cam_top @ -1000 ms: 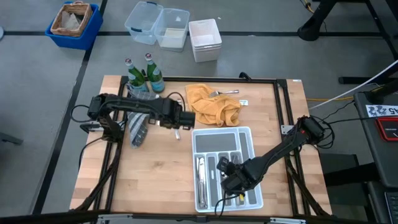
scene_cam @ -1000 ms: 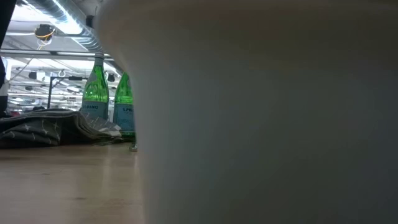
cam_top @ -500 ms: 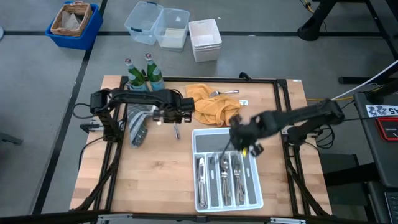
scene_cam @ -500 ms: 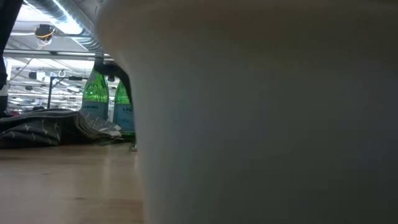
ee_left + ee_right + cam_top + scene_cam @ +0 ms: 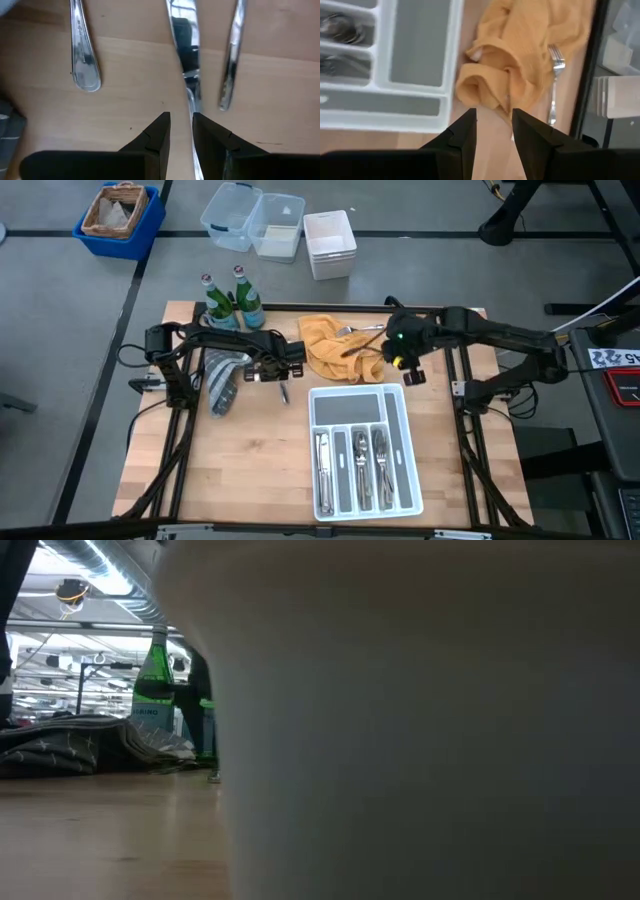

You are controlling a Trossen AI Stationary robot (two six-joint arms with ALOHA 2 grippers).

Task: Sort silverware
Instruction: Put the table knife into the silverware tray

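Observation:
Three pieces of silverware lie flat on the wood: a table knife [image 5: 182,45] between two handles [image 5: 82,55] [image 5: 231,65]. My left gripper [image 5: 180,120] [image 5: 283,375] points down over them, open by a narrow gap, its fingertips on either side of the knife's thin part; I see no touch. A fork [image 5: 554,85] [image 5: 362,330] lies on the yellow cloth [image 5: 340,348]. My right gripper [image 5: 494,116] [image 5: 392,352] hangs open above that cloth's right side, holding nothing. More silverware [image 5: 360,460] lies in the white tray [image 5: 355,405].
Two green bottles [image 5: 232,305] stand at the far left corner, with a grey patterned cloth [image 5: 222,380] beside my left arm. Bins [image 5: 250,220] sit beyond the table's far edge. A curved white object close to the camera [image 5: 420,740] fills most of the low view.
My right gripper has risen from the near end of the tray and swung toward the far edge, ending above the yellow cloth. My left gripper has come down over the silverware on the wood. The silverware has not moved.

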